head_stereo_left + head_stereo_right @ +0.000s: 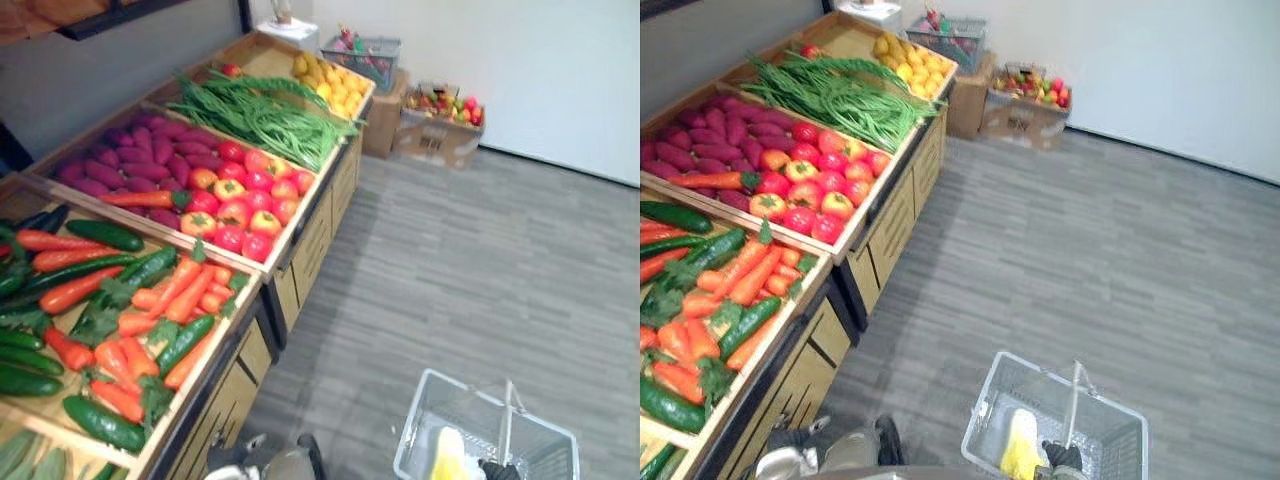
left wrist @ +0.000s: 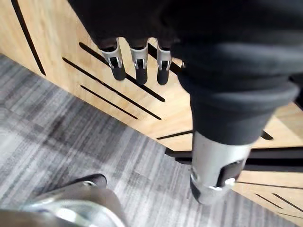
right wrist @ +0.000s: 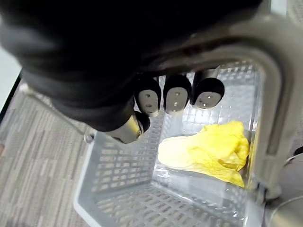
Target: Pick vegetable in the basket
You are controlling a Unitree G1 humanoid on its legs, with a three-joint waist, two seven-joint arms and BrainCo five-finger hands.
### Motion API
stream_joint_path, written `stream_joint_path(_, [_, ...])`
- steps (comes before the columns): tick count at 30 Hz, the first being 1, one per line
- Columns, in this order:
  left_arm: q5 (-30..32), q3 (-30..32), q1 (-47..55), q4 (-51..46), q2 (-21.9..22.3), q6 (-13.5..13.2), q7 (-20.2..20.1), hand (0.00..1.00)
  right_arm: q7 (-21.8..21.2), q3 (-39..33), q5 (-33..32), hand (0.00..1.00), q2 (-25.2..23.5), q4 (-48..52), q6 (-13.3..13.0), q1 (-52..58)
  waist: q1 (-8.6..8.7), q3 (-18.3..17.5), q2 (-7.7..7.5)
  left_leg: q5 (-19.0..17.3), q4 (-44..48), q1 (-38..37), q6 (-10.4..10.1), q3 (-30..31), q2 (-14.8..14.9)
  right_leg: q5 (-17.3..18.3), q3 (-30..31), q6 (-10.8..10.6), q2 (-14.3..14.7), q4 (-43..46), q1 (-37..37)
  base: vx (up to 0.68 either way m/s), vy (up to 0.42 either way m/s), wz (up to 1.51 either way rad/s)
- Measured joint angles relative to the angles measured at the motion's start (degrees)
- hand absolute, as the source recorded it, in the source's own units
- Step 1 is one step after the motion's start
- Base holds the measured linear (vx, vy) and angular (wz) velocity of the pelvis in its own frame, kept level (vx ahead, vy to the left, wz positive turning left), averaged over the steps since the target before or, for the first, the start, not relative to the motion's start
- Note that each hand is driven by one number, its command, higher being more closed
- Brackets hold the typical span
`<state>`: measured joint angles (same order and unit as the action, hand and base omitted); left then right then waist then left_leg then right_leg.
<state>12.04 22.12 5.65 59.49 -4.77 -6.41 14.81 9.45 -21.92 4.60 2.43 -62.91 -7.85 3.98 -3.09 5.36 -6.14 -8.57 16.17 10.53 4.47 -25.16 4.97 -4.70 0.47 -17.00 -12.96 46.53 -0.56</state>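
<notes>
A pale grey plastic basket [image 1: 428, 402] hangs low at my right side over the grey floor. In it lies a yellow leafy vegetable [image 3: 210, 147], also seen from above as a yellow vegetable [image 1: 1022, 445]. My right hand [image 3: 176, 93] is shut on the basket's upright handle [image 3: 271, 99], fingers curled under the bar. My left hand [image 2: 137, 60] hangs down beside the wooden front of the stand [image 2: 57, 52], fingers relaxed, holding nothing. On the stand, carrots and cucumbers [image 1: 135, 310] fill the nearest crate.
Further along the stand lie tomatoes [image 1: 240, 205], purple sweet potatoes [image 1: 140, 155], green beans [image 1: 262, 115] and yellow fruit [image 1: 335, 85]. A cardboard box of fruit [image 1: 440, 125] and a wire basket [image 1: 365, 55] stand by the far wall. Grey floor [image 1: 470, 270] stretches to the right.
</notes>
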Motion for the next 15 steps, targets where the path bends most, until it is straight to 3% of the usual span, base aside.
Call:
stream_joint_path(1, [0.01, -0.62, 1.23, -0.01, 0.08, 0.51, 0.1, 0.0, 0.1, -0.03, -0.07, 1.0, 0.28, -0.02, -0.3, 0.16, 0.34, 0.29, 0.19, -0.67, -1.27, -3.42, 0.21, 1.55, -0.6, 0.18, -1.5, 0.17, 0.15, 8.24, -3.03, 0.28, 0.107, 0.61])
stream_joint_path(2, [0.0, -0.95, 2.03, 0.01, 0.12, 0.63, 0.09, 0.0, 0.05, -0.03, -0.07, 1.0, 0.56, -0.03, -0.34, 0.26, 0.49, 0.33, 0.3, -0.78, -2.33, -5.27, 0.35, 2.38, -1.12, 0.72, -2.57, 0.12, 0.17, 11.0, -4.36, 0.37, 0.126, 0.78])
stream_joint_path(4, [-0.06, -1.66, 2.91, -0.06, 0.11, 0.79, 0.01, 0.0, -0.07, -0.34, 0.0, 1.0, 1.55, 0.14, -0.57, 1.19, 1.35, 0.3, 0.93, -0.83, -6.32, -10.56, 0.12, 6.38, -2.18, 6.17, -8.4, 1.13, -0.21, 12.21, -8.43, 0.42, 0.085, 1.07])
stream_joint_path(6, [-0.24, -1.32, 2.51, 0.02, 0.31, 0.77, -0.02, 0.0, -0.05, -2.76, -0.06, 1.0, 1.55, -0.19, -0.81, 1.25, 1.34, 0.35, 1.03, -0.7, -7.32, -11.87, -0.03, 10.07, -2.67, 9.19, -11.6, 1.75, -1.1, 5.9, -10.07, 0.3, -0.022, 1.14])
stream_joint_path(7, [-0.52, -0.52, 1.61, 0.3, 0.56, 0.81, -0.25, 0.0, -0.07, -5.1, -0.05, 1.0, 1.49, -1.02, -0.91, 1.15, 1.37, 0.36, 1.12, -0.65, -8.01, -12.6, -0.12, 13.18, -2.93, 9.99, -12.71, 3.23, -1.66, -1.23, -10.62, 0.35, -0.101, 1.4])
stream_joint_path(10, [-0.63, 3.7, 0.35, 0.28, 2.63, 0.63, -0.23, 0.0, -0.37, -9.45, -0.05, 1.0, 0.82, -1.01, -0.56, 1.01, 1.22, 0.7, 1.89, -1.13, -8.18, -13.48, -1.29, 21.31, -2.53, 11.17, -8.22, 6.28, -0.39, -16.7, -10.88, 0.36, -0.201, 1.38])
stream_joint_path(12, [-0.61, 5.63, 0.41, 0.25, 3.47, 0.63, -0.29, 0.0, -0.89, -10.68, -0.04, 1.0, 0.51, -1.01, -0.06, 1.05, 1.07, 0.97, 2.73, -2.12, -7.89, -13.98, -2.95, 25.89, -1.44, 9.82, -3.53, 8.11, 1.19, -24.47, -10.09, 0.35, -0.383, 1.27])
stream_joint_path(13, [-0.6, 6.45, 0.62, -0.04, 3.8, 0.6, -0.3, 0.0, -1.16, -11.38, -0.04, 1.0, -0.07, -0.91, 0.15, 1.06, 0.73, 0.99, 2.68, -2.94, -7.7, -13.93, -4.38, 28.7, -0.77, 7.51, -0.59, 9.59, 1.74, -27.81, -10.03, 0.24, -0.435, 1.26])
stream_joint_path(14, [-0.61, 7.28, 0.97, -0.38, 3.91, 0.47, -0.38, 0.0, -1.16, -11.45, -0.05, 1.0, -0.87, -0.94, 0.18, 1.4, 0.25, 1.11, 1.97, -4.3, -6.97, -13.53, -6.27, 31.99, -0.39, 2.83, 2.32, 10.2, 1.94, -30.41, -9.17, 0.23, -0.48, 1.3])
stream_joint_path(15, [-0.57, 7.77, 1.38, -0.47, 3.62, 0.31, -0.45, 0.0, -1.18, -11.53, -0.05, 1.0, -1.29, -0.92, 0.2, 1.79, 0.05, 1.18, 1.2, -5.36, -6.8, -13.56, -6.78, 33.4, -0.3, 0.45, 3.63, 9.21, 1.9, -30.08, -8.6, 0.2, -0.551, 1.38])
